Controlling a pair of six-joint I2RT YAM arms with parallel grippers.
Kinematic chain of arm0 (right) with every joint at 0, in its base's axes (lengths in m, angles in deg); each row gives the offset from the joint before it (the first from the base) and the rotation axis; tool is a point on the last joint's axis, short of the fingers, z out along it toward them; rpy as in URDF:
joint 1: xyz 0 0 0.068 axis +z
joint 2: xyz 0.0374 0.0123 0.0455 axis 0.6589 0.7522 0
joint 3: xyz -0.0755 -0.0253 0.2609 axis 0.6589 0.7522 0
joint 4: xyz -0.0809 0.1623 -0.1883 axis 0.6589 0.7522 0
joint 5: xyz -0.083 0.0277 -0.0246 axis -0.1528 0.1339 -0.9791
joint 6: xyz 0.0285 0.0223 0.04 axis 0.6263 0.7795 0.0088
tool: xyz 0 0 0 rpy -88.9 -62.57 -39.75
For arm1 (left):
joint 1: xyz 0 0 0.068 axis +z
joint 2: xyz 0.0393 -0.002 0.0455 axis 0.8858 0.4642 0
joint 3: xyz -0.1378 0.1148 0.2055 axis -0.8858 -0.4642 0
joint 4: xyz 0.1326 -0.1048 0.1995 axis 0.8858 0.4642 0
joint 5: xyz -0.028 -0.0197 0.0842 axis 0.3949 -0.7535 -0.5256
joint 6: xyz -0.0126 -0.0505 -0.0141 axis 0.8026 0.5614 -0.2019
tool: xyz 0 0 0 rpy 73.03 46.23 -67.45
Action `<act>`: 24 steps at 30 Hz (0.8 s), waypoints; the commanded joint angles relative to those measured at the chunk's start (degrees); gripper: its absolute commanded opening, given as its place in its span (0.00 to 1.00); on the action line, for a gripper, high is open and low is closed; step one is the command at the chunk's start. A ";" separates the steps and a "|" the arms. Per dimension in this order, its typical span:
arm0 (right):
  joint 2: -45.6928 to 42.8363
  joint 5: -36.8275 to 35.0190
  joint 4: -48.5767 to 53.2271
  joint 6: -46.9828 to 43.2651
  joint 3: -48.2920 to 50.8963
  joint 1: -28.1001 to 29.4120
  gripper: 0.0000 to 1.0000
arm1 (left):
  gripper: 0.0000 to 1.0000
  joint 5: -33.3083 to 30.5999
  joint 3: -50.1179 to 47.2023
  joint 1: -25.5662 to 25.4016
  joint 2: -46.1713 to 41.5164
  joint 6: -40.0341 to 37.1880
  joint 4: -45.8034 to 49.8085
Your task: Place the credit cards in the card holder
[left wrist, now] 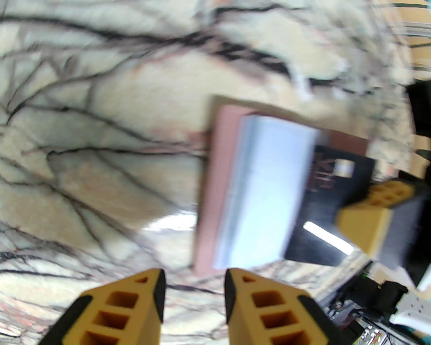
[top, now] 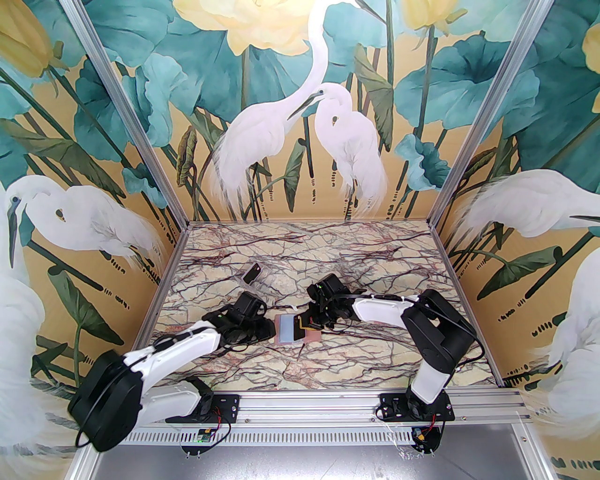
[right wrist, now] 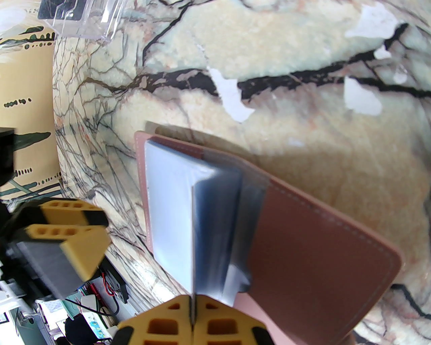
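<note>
card holder [right wrist: 320,256]: dusty-pink/brown leather-look wallet with a stitched edge. It lies open on the marble worktop [top: 375,262], mid-worktop between my two arms.
sleeves [right wrist: 168,209]: pale grey-blue clear stack, lifted up off the holder's spine.
black credit card [left wrist: 336,202]: black with gold lettering and a small light chip patch. Its left end is at the sleeves' edge and its right end is in my grip. I can't tell how far in it sits.
right fingers [right wrist: 193,318]: clamped tight on the black credit card, which shows edge-on in the right wrist view.
left fingers [top: 267,329]: just left of the card holder, parted a little, nothing between them. They are off the holder in the left wrist view.
clear plastic box [right wrist: 80,20]: far side of the worktop, well apart from the card holder. A second black card [top: 253,273] leans in it.
</note>
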 commanded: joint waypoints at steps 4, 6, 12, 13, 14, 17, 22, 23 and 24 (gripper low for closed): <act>0.24 0.08 -0.79 0.01 -0.27 0.46 0.00 | 0.30 11.64 1.15 -0.23 6.37 0.33 -12.91; 0.01 -0.02 -0.67 -0.10 -0.05 0.51 0.00 | 0.25 11.18 1.85 -0.32 9.59 -0.22 -14.10; -1.70 -0.86 -0.15 -0.52 0.84 0.43 0.00 | 0.15 9.33 2.58 -0.25 16.50 0.07 -16.07; -2.21 -1.15 -0.07 -0.63 1.03 0.42 0.00 | 0.13 8.48 2.54 -0.31 17.24 0.08 -15.89; -2.59 -1.44 0.07 -0.84 1.25 0.34 0.00 | 0.12 7.66 2.46 -0.28 17.60 0.15 -15.70; -3.51 -2.01 -0.20 -1.05 1.85 0.03 0.00 | 0.07 5.42 1.12 -0.24 17.97 0.94 -16.25; -4.08 -1.79 -2.20 -0.69 3.89 -1.19 0.00 | 0.06 5.17 0.17 -0.19 18.72 1.22 -16.37; -4.06 -1.62 -2.39 -0.57 4.06 -1.46 0.00 | 0.06 5.17 -0.04 -0.17 18.78 1.22 -16.47; -4.04 -1.55 -2.64 -0.45 4.34 -1.67 0.00 | 0.05 5.06 -0.27 -0.17 18.77 1.22 -16.42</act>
